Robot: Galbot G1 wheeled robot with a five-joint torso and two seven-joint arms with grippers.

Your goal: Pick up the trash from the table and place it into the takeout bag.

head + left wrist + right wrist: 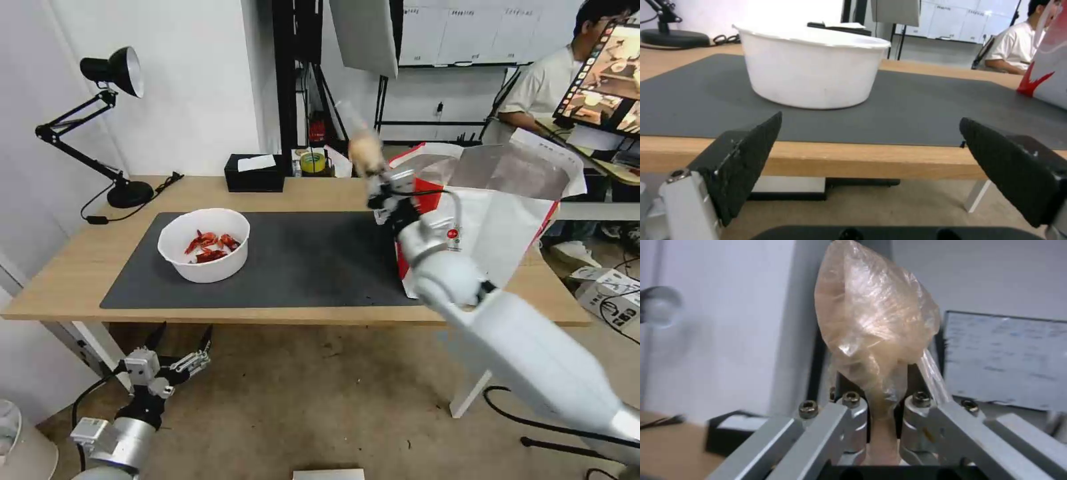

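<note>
My right gripper [375, 179] is raised above the table [60, 280], just left of the takeout bag [497, 213], and is shut on the knotted clear bag of beige lump [365, 151]. In the right wrist view that bag [876, 323] sticks up from between the closed fingers [853, 416]. The white bowl of red crayfish shells [204, 245] stands on the left part of the dark mat [313, 267]. My left gripper [181, 341] hangs open just in front of the table's front edge; its view shows the bowl [811, 70] ahead, beyond its black pads [746, 160].
A black tissue box [254, 173] and a yellow tape roll [313, 162] sit at the table's back edge. A black desk lamp [107, 120] stands at the back left. A person sits at a desk behind the takeout bag.
</note>
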